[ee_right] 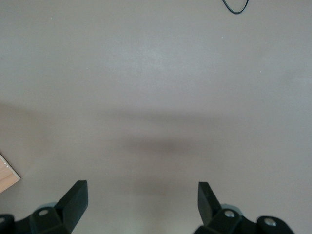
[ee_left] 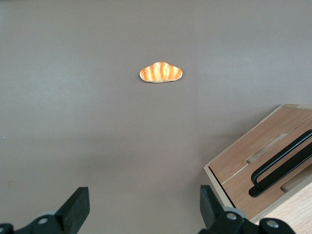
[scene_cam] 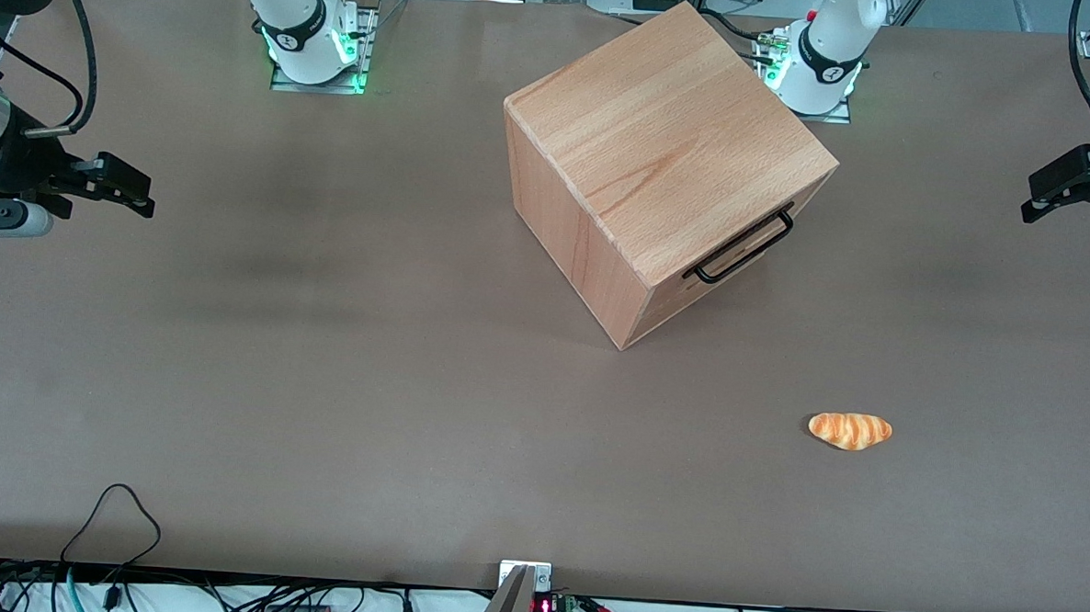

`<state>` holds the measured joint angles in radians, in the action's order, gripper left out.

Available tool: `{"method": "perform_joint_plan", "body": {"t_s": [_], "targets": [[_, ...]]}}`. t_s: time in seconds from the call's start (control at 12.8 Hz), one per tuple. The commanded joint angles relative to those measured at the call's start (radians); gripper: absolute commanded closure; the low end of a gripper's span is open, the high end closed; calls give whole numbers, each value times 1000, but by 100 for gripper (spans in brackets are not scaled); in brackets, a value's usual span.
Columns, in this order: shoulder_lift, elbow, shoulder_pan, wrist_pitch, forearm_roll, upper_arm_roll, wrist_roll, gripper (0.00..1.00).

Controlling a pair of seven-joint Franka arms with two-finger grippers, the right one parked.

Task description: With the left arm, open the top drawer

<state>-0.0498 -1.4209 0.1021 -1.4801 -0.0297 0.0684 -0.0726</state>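
Observation:
The beech cabinet [scene_cam: 667, 155] stands on the table, turned at an angle. Its top drawer [ee_left: 241, 185] is pushed in flush, and the black bar handle [scene_cam: 741, 246] [ee_left: 282, 163] sticks out just under the cabinet's top edge. My left arm's gripper [scene_cam: 1031, 198] [ee_left: 144, 207] hovers above the table toward the working arm's end, well apart from the cabinet and facing the drawer front. It is open, with only bare table between its fingers [ee_left: 78, 207]. Nothing touches the handle.
A small orange bread roll [scene_cam: 850, 431] [ee_left: 161, 72] lies on the brown table [scene_cam: 321, 379], nearer to the front camera than the cabinet. Both arm bases [scene_cam: 822, 61] stand at the table's back edge. Cables [scene_cam: 113, 517] hang at the front edge.

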Motion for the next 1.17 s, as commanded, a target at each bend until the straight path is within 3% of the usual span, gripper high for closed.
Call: {"method": "perform_joint_plan", "body": {"t_s": [0.0, 0.55, 0.78, 1.09], "targets": [[-5, 4, -1, 10, -9, 1, -22, 0], [-21, 8, -15, 8, 7, 10, -26, 0], [-41, -9, -32, 11, 4, 65, -29, 0], [-87, -32, -47, -2, 8, 116, -195, 0]]}}
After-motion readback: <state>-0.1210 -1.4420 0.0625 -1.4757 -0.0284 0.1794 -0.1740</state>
